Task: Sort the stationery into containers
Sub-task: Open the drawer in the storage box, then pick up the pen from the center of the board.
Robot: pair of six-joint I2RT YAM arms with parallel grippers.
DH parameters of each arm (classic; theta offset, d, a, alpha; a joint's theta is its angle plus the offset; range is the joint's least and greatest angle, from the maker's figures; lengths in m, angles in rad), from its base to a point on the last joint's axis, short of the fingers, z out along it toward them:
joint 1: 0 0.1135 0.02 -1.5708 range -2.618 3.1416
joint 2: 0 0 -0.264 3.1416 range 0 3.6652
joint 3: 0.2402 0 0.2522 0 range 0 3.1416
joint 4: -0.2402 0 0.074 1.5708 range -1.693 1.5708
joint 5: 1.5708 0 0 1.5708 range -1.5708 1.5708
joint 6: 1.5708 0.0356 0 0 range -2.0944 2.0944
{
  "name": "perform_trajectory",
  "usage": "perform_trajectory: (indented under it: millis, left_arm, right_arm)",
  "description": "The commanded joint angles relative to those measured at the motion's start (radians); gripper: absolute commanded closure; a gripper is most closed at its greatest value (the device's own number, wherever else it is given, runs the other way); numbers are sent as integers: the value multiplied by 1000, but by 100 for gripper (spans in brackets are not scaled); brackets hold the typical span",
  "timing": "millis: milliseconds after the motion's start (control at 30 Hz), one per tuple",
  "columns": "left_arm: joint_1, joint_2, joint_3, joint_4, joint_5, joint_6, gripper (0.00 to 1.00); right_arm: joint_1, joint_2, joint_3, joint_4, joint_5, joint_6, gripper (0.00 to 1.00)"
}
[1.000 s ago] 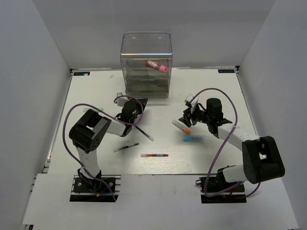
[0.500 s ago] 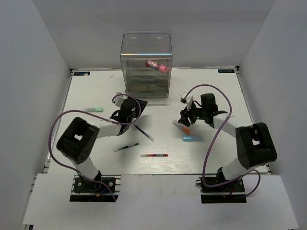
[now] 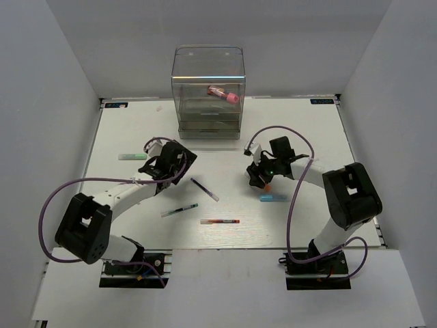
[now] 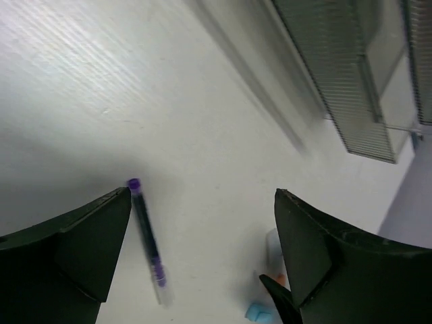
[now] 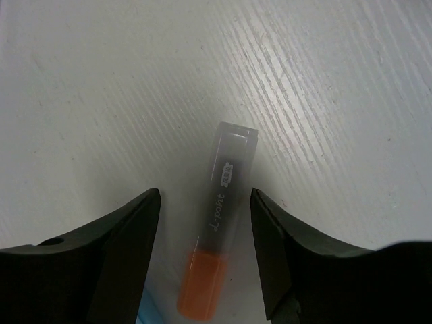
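The containers are a clear cabinet of stacked drawers [image 3: 208, 92] at the back, with a fat red pink-capped tube [image 3: 224, 93] inside. My left gripper [image 3: 164, 161] [image 4: 202, 196] is open over bare table, with a dark purple-tipped pen [image 3: 205, 189] [image 4: 146, 239] lying just by its left finger. My right gripper [image 3: 262, 175] [image 5: 204, 196] is open and straddles a short orange marker [image 5: 219, 229] [image 3: 265, 184], with a gap on each side. A green-black pen [image 3: 179, 210], a red-black pen [image 3: 220, 221], a light-blue marker [image 3: 273, 197] and a green marker [image 3: 133, 156] lie flat on the table.
The cabinet's lower drawer fronts [image 4: 351, 74] show at the top right of the left wrist view. The light-blue marker [image 4: 260, 312] lies close beside the orange one. Grey walls enclose the white table [image 3: 123, 130] on three sides.
My left gripper has opened and drawn back to the left, leaving the dark pen on the table. My right gripper has moved down over the orange marker.
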Motion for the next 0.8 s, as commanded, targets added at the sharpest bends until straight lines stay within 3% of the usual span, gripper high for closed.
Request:
perform_trajectory:
  millis: [0, 133, 233, 267, 400, 500, 767]
  left_arm:
    - [24, -27, 78, -249, -47, 21, 3]
    - [79, 4, 110, -361, -28, 33, 2]
    - [149, 50, 138, -403, 28, 56, 1]
    - [168, 65, 158, -403, 43, 56, 1]
    - [251, 129, 221, -439, 92, 90, 1]
    - [306, 140, 252, -439, 92, 99, 1]
    - [432, 205, 360, -496, 123, 67, 1]
  right_arm:
    - [25, 21, 44, -33, 65, -22, 39]
    - [48, 43, 53, -50, 108, -40, 49]
    - [51, 55, 62, -79, 101, -65, 65]
    - [51, 49, 59, -81, 80, -86, 75]
    - [54, 14, 74, -108, 11, -196, 94]
    - [57, 3, 142, -133, -42, -296, 99]
    - [60, 49, 412, -127, -134, -466, 100]
